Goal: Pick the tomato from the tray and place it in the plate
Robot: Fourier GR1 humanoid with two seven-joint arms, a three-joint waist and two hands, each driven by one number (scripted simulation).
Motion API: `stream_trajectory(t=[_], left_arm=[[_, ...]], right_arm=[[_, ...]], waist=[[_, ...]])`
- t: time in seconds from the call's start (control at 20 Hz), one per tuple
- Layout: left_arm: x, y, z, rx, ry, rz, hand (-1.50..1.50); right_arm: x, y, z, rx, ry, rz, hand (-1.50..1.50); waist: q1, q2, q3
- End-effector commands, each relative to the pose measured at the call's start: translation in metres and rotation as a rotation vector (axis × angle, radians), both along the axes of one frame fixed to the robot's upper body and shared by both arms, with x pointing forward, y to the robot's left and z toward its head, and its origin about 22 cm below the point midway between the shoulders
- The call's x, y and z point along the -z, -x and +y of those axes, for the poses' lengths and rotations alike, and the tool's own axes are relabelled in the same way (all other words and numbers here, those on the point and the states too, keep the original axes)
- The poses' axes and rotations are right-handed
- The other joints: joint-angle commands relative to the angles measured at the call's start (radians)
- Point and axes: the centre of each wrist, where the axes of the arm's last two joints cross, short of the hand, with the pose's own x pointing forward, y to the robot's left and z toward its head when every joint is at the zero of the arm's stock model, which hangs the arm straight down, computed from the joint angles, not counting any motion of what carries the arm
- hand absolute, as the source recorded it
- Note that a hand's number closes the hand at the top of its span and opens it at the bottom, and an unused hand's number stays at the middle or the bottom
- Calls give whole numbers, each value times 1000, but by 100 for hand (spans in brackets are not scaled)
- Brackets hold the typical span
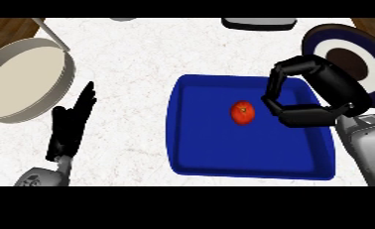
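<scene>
A red tomato [243, 112] lies near the middle of the blue tray [201, 153]. My right hand [322, 91] hovers over the tray's right side, its fingers and thumb curved toward the tomato with a gap left between them and the fruit. A dark blue plate [322, 39] with a brown and white centre sits at the far right, partly hidden behind that hand. My left hand [70, 126] rests at the lower left with straight fingers pointing up, holding nothing.
A large cream pan [29, 82] with a handle stands at the left edge. A grey and black object [258, 23] lies at the counter's far edge. White counter shows between the pan and the tray.
</scene>
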Motion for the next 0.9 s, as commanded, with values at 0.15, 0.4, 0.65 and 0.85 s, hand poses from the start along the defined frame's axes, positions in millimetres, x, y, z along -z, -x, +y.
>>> stream_trajectory(t=[0.15, 0.4, 0.65, 0.85], left_arm=[[3, 0, -25, -9, 63, -8, 0], [-4, 0, -32, -9, 65, 9, 0], [13, -3, -16, -35, 56, 24, 0], [-1, -7, -17, -36, 60, 29, 0]], right_arm=[[131, 11, -8, -23, -417, 338, -150], [131, -10, -31, -300, -107, 265, -150], [88, -38, -29, -260, 205, 28, -150], [60, -60, -27, -241, 389, -29, -150]], waist=[[10, 24, 15], [8, 9, 11], [-3, 8, 8], [-8, 3, 8]])
